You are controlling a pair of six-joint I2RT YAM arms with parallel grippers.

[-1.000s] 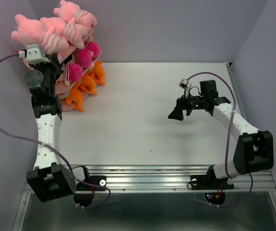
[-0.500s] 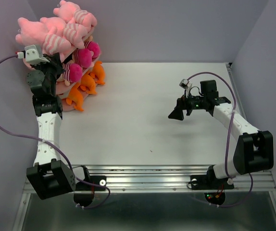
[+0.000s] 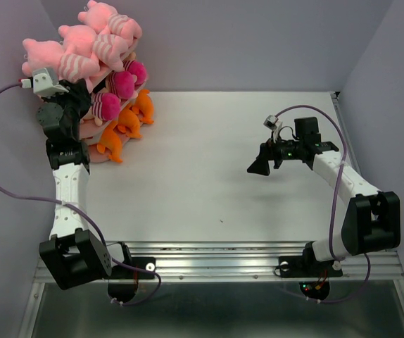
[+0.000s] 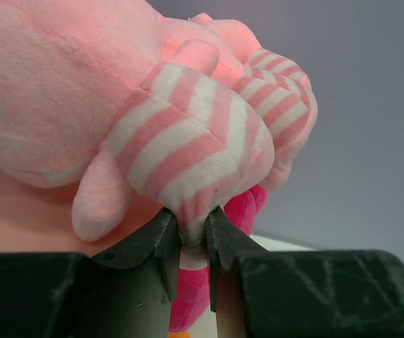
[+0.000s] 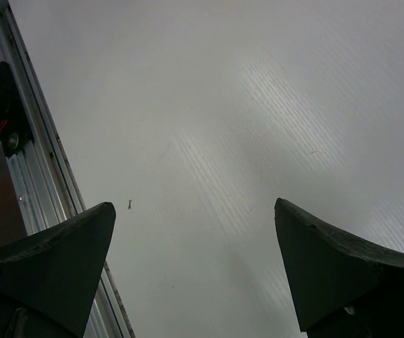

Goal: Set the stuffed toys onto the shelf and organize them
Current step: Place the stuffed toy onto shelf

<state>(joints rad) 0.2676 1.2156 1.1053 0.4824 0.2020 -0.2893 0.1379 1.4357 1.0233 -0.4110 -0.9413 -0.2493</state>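
The stuffed toys crowd the pink shelf [image 3: 98,158] at the far left corner. Pink striped ones [image 3: 82,56] lie on top, magenta-clothed dolls [image 3: 124,81] in the middle and orange ones [image 3: 121,127] at the bottom. My left gripper [image 3: 75,88] reaches up to the top tier. In the left wrist view its jaws [image 4: 193,236] pinch a fold of a pink striped toy [image 4: 188,148], which rests against other pink toys above the shelf board [image 4: 19,211]. My right gripper [image 3: 258,167] hovers open over the bare table [image 5: 209,105], holding nothing.
Grey walls close in the table on the left, back and right. The shelf stands tight against the left wall. A metal rail [image 3: 216,257] runs along the near edge, between the arm bases.
My left wrist has shifted slightly left and down at the top tier, and the pink striped toys there have settled a little. The right arm has not moved.
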